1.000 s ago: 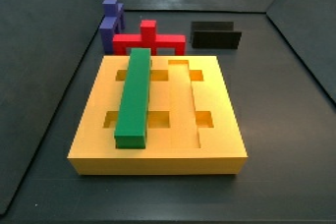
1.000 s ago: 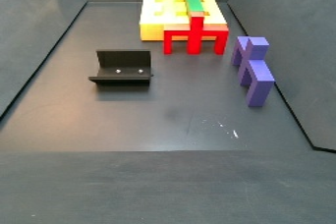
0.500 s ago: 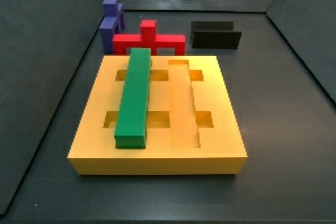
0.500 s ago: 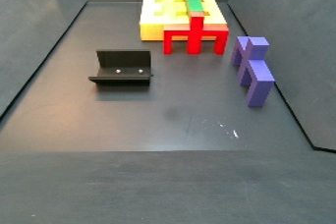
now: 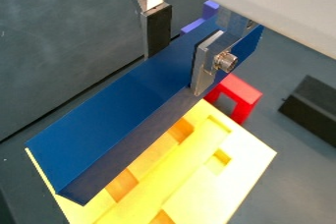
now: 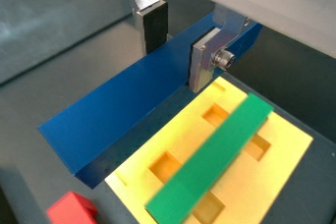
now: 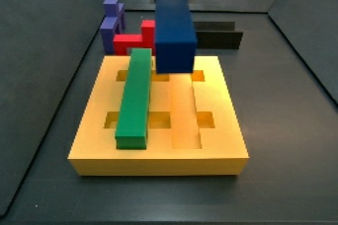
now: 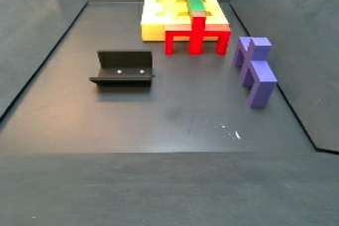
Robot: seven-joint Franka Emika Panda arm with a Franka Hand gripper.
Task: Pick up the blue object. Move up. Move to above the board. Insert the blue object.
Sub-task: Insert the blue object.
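In both wrist views my gripper [image 5: 184,49] [image 6: 182,43] is shut on the blue object [image 5: 125,125] [image 6: 125,120], a long dark blue bar, with a finger pad on each flat side near its middle. In a side view the blue object [image 7: 175,27] is held level over the far end of the board [image 7: 158,156], a thick yellow slab with grooves and square cut-outs. Whether it touches the board I cannot tell. The gripper's fingers show at that view's top edge. The board [image 5: 210,174] [image 6: 292,159] lies below the bar.
A green bar [image 7: 134,96] [image 6: 217,159] lies in the board's left groove. A red piece [image 7: 132,42] [image 8: 199,40] and a purple-blue block [image 7: 111,22] [image 8: 256,66] stand beside the board. The fixture [image 7: 222,37] [image 8: 123,68] stands on the dark floor. Grey walls enclose the floor.
The blue object has come down into a side view: absent a second ago, only its tip showing half a second ago, now hanging low over the board's far end.
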